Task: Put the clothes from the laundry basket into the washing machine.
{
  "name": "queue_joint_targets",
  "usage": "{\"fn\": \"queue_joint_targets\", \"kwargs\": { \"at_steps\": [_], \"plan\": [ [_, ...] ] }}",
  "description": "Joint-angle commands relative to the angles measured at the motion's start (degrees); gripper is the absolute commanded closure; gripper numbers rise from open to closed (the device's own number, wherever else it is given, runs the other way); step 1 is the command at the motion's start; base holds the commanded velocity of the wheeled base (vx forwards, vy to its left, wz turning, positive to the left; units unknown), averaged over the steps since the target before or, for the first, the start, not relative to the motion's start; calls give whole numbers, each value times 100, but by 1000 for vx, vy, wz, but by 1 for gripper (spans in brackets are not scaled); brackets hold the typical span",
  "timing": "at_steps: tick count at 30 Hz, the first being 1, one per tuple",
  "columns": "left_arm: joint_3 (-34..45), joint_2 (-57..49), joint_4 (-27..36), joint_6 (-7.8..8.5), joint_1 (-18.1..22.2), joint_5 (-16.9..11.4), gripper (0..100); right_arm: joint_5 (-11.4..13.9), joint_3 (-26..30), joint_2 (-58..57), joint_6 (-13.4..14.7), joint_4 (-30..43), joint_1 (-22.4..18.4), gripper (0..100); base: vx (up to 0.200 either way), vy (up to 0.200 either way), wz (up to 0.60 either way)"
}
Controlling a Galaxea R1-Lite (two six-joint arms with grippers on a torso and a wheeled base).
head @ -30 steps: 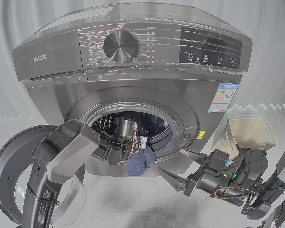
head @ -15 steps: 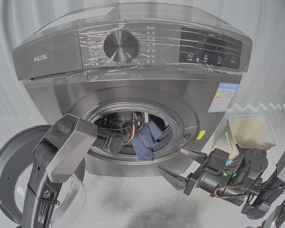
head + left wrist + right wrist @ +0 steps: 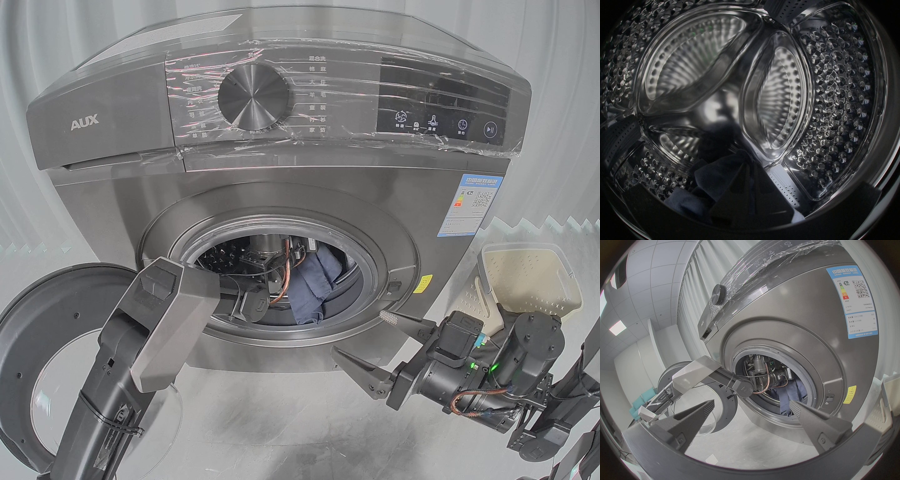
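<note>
While left pincer (image 3: 750, 167) sits inside drum (image 3: 837, 93), fingers pressed together on navy cloth (image 3: 312, 284) draped below it, right pincer (image 3: 362, 338) hangs wide open, empty, outside washer (image 3: 125, 112), basket (image 3: 531, 275) just behind it

On washing machine (image 3: 119, 200) shell, grey metal look, brushed satin sheen. Centre dial (image 3: 253, 97) spun metal, radial shine. Clear plastic film (image 3: 350, 69) over dark glossy control panel (image 3: 437, 106), crinkled, catching light. Into drum (image 3: 837, 93): bright polished metal, dimpled, perforated, mirror glare. Inside, navy garment (image 3: 312, 284) soft cloth, matt, creased. Low left, door (image 3: 37, 325) dark matt plastic rim, clear glossy window. Over right, laundry basket (image 3: 531, 281) cream plastic, matt, pierced with holes. Up front, right gripper (image 3: 357, 337) matt black plastic, fingertips (image 3: 389, 320) with rough knurled pads. Energy label (image 3: 470, 205) smooth printed paper. Floor (image 3: 281, 412) smooth grey, faint sheen
</note>
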Motion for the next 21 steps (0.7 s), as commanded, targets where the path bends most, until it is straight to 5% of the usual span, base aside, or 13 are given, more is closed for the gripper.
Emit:
{"fn": "queue_joint_targets", "kwargs": {
  "at_steps": [1, 2, 3, 13, 21],
  "plan": [
    [-48, 191, -46, -16, 7, 10, 100, 2, 3, -3, -1, -4, 2, 0, 0, 0, 0],
    [-48, 182, -55, -16, 7, 19, 100, 2, 3, 6, -1, -4, 2, 0, 0, 0, 0],
    [-48, 138, -29, -16, 7, 19, 0, -7, 3, 6, -1, -4, 2, 0, 0, 0, 0],
    [2236, -1277, 534, -139, -230, -184, 0, -7, 3, 6, -1, -4, 11, 0, 0, 0, 0],
    [2992, -1339, 481, -139, -318, -359, 0, -7, 3, 6, -1, -4, 38, 0, 0, 0, 0]
  ]
}}
